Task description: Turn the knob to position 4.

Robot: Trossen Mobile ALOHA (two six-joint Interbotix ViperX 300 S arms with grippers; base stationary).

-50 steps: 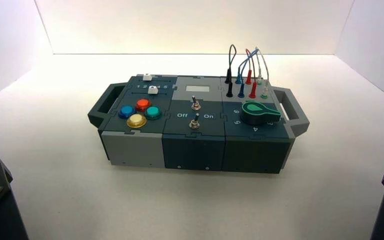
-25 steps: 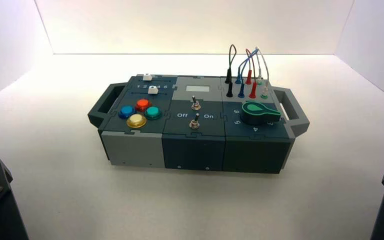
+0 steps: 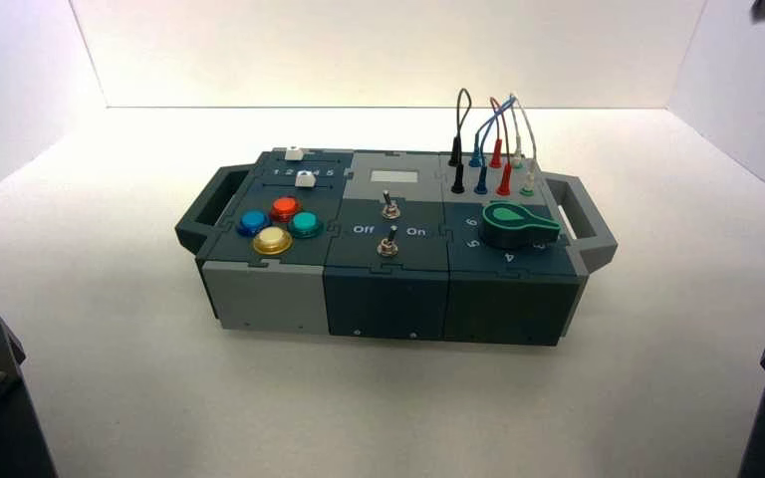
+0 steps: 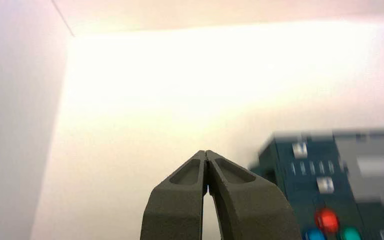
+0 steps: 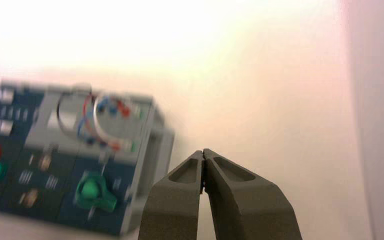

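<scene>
Sitting untouched, the teardrop-shaped green knob (image 3: 518,223) tops the blocky box (image 3: 388,299).

Knob (image 5: 94,191) and numerals blurred

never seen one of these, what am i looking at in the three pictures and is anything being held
It is a two-armed robot facing a practice box on a white surface. The wide picture comes from a camera above and behind the arms. The other two come from cameras on each wrist, looking along the gripper.

The box carries four coloured push buttons on its left part, two small toggle switches in the middle, plugged-in wires at the back right, and the knob, a green teardrop dial ringed by white numbers.

Nothing is held. The left gripper and the right gripper are both shut on nothing, away from the box. The job is turning the knob to the 4; that has not begun.
</scene>
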